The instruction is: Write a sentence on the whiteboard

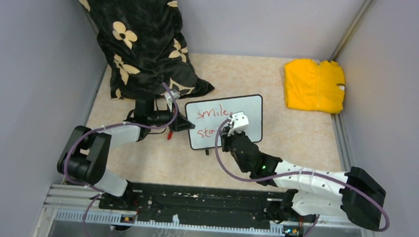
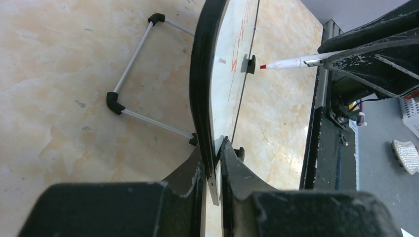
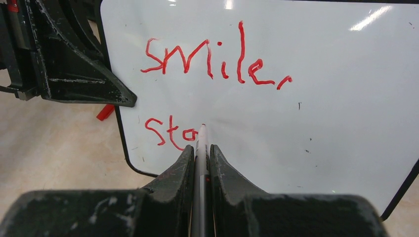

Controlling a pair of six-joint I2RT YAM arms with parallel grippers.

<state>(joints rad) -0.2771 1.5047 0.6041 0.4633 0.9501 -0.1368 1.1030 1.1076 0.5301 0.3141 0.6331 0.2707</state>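
Note:
The whiteboard [image 1: 252, 107] stands tilted at the table's middle, black-framed, on a rod stand [image 2: 133, 59]. Red words read "smile," [image 3: 207, 59] on top and "sto" [image 3: 170, 131] below. My left gripper [image 1: 187, 125] is shut on the board's left edge [image 2: 202, 74], one finger on each face [image 2: 213, 163]. My right gripper [image 1: 227, 135] is shut on a white marker [image 3: 201, 136], held between its fingers [image 3: 201, 153]. The marker's tip is a little off the board, just right of the "o". The marker's red tip also shows in the left wrist view [image 2: 291, 62].
A black cloth with cream flowers [image 1: 140, 35] lies at the back left, close behind my left gripper. A yellow folded cloth [image 1: 314, 85] lies at the back right. A red marker cap [image 3: 104, 112] lies on the table by the board's left edge. Grey walls close in both sides.

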